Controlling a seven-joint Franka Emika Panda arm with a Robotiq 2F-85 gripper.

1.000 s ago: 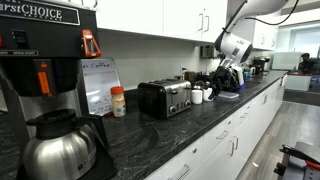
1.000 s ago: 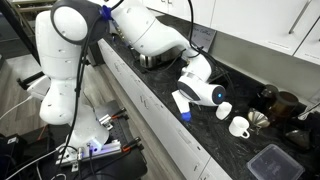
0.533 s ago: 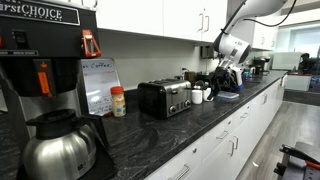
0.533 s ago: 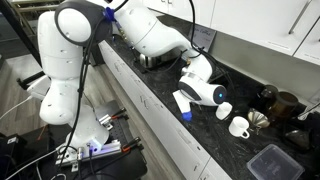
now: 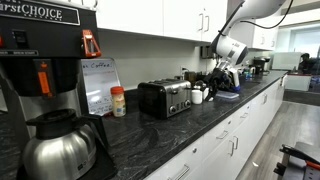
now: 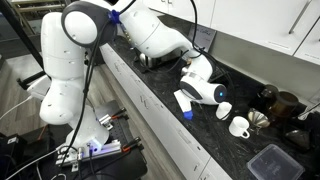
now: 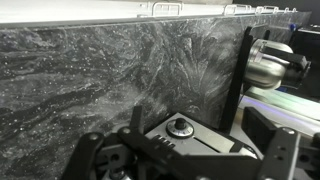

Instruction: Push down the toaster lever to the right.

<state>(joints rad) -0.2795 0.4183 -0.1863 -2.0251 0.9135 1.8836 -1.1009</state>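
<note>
Steel-faced black toaster (image 5: 165, 98) on the counter (image 5: 150, 138), well apart from the claw (image 5: 224, 84)

Toward the far end of the counter (image 6: 215, 145), the toaster (image 6: 147, 60) is largely hidden behind the arm in an exterior view. Where its steel face is shown, the lever slots are too small for any lever's position to be told. At the counter's left end the coffee machine (image 5: 40, 60) is cut off by the left and top edges and its carafe (image 5: 60, 148) by the bottom edge. In the wrist view the gripper (image 7: 185, 138) is cut off by the bottom edge, dark and blurred.
</note>
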